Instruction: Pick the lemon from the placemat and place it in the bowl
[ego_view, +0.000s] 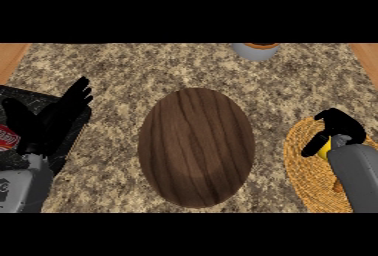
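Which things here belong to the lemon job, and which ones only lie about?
For the job: lemon, woven placemat, wooden bowl, right hand curled round the lemon.
Lying about: grey cup, red-and-white item, left hand resting open.

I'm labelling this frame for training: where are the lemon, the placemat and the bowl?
lemon (324, 148): head view, yellow patch showing beneath the right hand (343, 127).
placemat (299, 162): head view, bare woven part near its left edge.
bowl (196, 147): head view, middle of its bare wooden inside.

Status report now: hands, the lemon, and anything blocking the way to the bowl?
Right hand curled on lemon, over placemat. Left hand open, resting at left. Bowl at centre, nothing in it. Nothing stands between.
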